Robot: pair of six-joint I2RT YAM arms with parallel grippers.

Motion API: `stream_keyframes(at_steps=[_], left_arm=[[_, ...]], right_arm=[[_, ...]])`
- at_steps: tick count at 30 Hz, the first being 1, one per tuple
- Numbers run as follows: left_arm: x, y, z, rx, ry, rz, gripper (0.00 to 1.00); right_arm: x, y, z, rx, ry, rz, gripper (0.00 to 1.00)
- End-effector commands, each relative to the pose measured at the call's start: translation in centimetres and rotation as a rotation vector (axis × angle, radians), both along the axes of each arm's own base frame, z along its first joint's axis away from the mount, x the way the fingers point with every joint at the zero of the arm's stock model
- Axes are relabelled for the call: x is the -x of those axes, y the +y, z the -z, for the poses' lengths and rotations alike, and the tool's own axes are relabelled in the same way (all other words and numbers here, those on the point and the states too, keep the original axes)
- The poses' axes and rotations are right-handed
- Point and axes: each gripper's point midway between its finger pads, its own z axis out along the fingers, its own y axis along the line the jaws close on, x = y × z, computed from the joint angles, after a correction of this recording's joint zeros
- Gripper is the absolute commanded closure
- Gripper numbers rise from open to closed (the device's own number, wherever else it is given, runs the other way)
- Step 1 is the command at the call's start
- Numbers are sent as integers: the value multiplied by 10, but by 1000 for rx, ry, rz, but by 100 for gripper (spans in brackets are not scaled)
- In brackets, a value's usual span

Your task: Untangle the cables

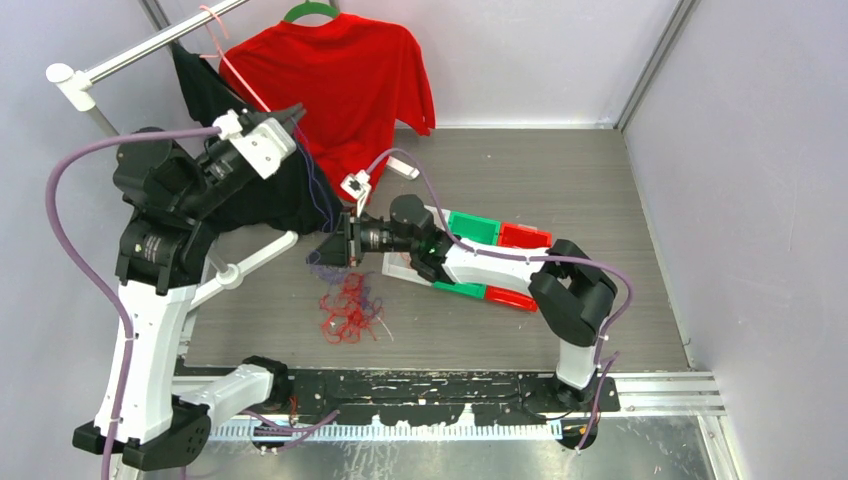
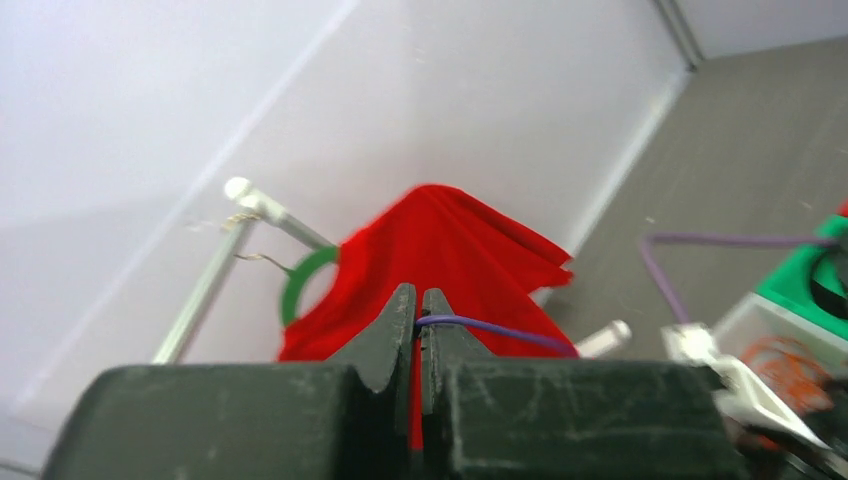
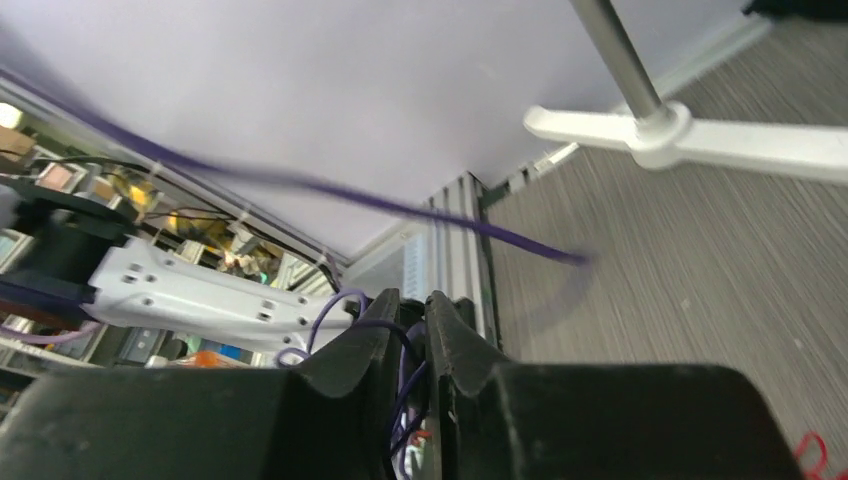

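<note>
Left gripper (image 2: 420,305) is up high, right in front of the hanging red shirt (image 2: 450,250). Its jaws are pressed together on a purple cable (image 2: 495,330), which leaves the pinch off to the right. My right gripper (image 3: 410,305) is down low over the bench (image 1: 560,170), jaws nearly together and clamped on purple strands looped between the fingers. One slack purple line runs across its view. The rest of the cables (image 1: 350,308), mostly a red clump with some purple threaded in, lies on the bench just beside the right gripper.
</note>
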Motion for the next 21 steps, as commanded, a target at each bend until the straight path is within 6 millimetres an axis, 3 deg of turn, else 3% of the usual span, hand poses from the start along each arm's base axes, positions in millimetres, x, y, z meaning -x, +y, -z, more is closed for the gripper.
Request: stream_keyframes(at_steps=[1, 7, 21], left_arm=[[21, 19, -93, 71, -316, -78, 100], [37, 28, -141, 96, -478, -112, 100], [75, 34, -209, 130, -777, -113, 100]], right_arm=[[-5, 0, 25, 33, -12, 57, 79], [-13, -5, 68, 118, 16, 128, 80], [-24, -16, 149, 311, 58, 235, 75]])
